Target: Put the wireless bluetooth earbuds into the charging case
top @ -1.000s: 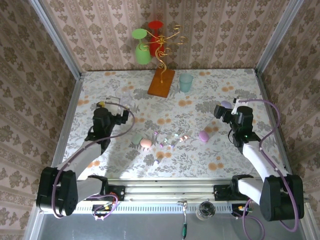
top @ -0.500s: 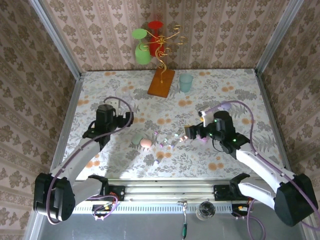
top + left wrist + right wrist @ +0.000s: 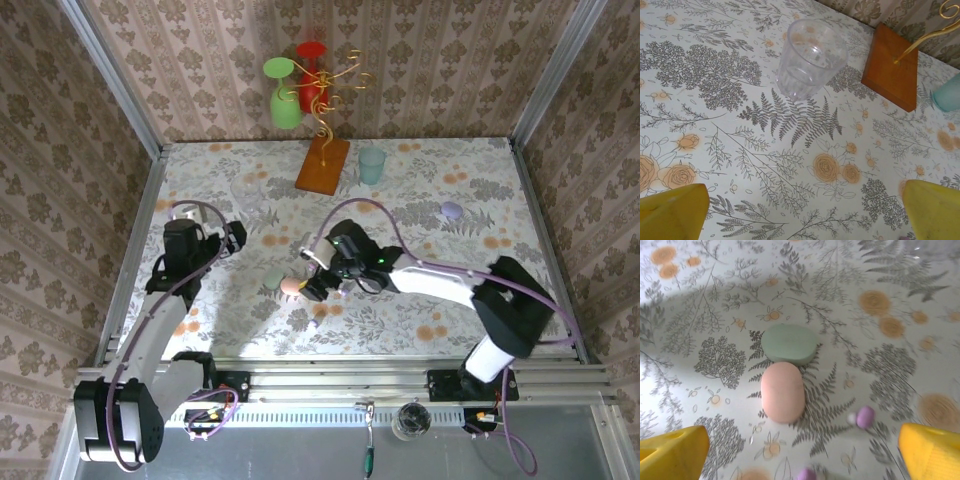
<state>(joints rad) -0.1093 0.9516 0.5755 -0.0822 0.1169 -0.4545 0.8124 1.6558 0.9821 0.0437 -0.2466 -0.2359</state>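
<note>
Top view: from above and behind the arm bases, down on the whole table. Left wrist: low, slanting forward to the glass ahead of the left pincer. Right wrist: close, steeply down on the pink case ahead of the right pincer. The top view shares both.

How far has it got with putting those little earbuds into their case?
Nothing looks done: the pink case and green case lie shut, and a purple earbud sits loose beside them. In hand: the right end effector hovers open above the cases, holding nothing; the left end effector is open too. Remaining: opening a case and loading every bud.
</note>
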